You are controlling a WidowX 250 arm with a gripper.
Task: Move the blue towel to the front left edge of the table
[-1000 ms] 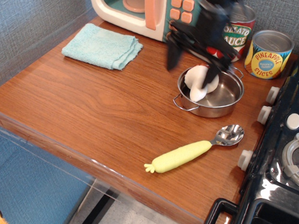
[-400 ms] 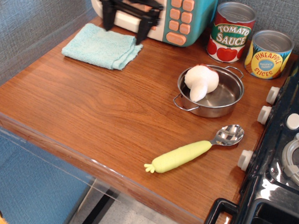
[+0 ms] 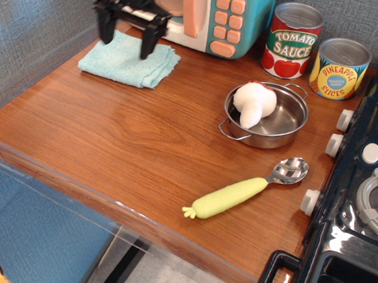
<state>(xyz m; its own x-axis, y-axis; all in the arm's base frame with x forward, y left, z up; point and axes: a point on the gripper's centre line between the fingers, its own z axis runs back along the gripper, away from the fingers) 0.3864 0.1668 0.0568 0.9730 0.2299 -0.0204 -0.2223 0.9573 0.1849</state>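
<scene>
Gripper (image 3: 126, 38) has its fingers spread wide, hanging right above the blue towel (image 3: 130, 60), whose long side runs left-right across the table (image 3: 142, 150).

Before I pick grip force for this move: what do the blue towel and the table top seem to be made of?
The pale aqua-blue folded towel looks like soft terry cloth: matte, nubby surface, with layered edges at the fold. The reddish-brown table top looks like wood or wood-grain laminate, I cannot tell which; its grain lines and glossy sheen suggest a hard, smooth finish. The black pincer hangs open over the towel.
</scene>
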